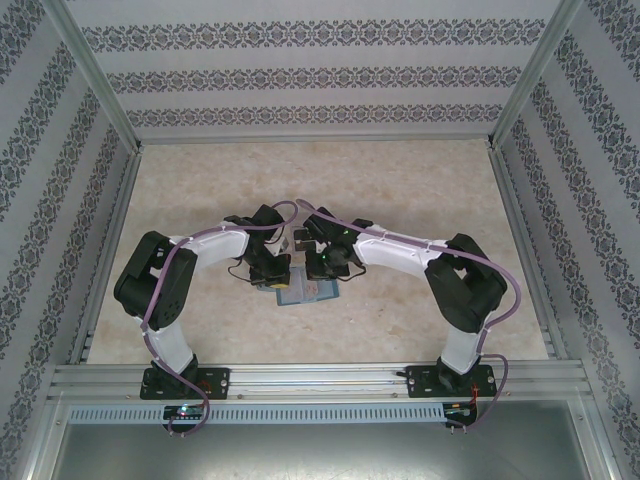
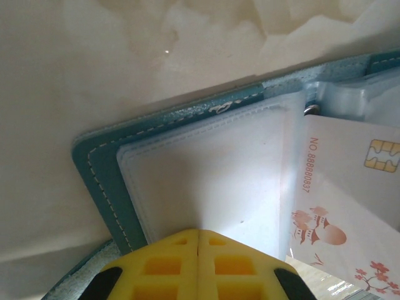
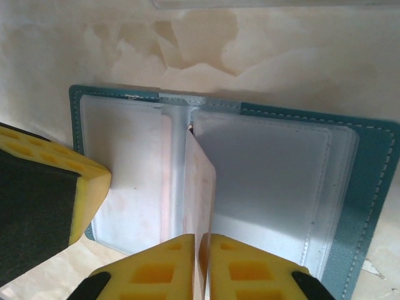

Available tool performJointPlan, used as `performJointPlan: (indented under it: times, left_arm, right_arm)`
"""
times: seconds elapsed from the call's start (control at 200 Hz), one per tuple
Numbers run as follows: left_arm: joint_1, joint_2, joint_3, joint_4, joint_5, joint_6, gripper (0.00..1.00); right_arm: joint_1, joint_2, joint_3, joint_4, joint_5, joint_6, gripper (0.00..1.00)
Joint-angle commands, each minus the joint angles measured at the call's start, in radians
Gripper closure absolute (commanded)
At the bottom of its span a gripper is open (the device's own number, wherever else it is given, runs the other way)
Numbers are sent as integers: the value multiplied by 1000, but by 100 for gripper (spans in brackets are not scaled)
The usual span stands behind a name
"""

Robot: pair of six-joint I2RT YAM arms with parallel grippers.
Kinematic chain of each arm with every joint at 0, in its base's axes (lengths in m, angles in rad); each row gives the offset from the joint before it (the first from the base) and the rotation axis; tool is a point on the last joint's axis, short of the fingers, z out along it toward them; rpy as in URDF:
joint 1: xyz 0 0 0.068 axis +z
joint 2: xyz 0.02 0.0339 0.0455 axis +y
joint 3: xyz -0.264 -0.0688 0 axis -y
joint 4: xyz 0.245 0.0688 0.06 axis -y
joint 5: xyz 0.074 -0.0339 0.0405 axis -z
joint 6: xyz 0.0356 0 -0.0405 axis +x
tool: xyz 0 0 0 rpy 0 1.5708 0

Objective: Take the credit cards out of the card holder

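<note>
Left fingers (image 2: 178, 250), together, pin the card holder (image 2: 100, 169); right fingers (image 3: 156, 272) straddle 1 pale credit card (image 3: 201, 187), whose slick edge may slip free during withdrawal.

One card holder (image 1: 310, 293), mid-frame. One pale credit card (image 2: 350, 206), lower right of the left wrist view. Two pincers: left pincer (image 2: 198, 239), right pincer (image 3: 201, 242).
</note>
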Motion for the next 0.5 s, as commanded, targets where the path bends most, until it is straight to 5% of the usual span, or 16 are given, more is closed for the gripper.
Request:
performJointPlan:
  times: [0.0,0.495]
  left_arm:
    - [10,37,-32,-23,-80,20,100]
    - [9,39,-33,-19,-73,21,100]
  right_arm:
    - [12,14,10,7,-24,33,84]
    - [17,-3,-7,9,-66,62,85]
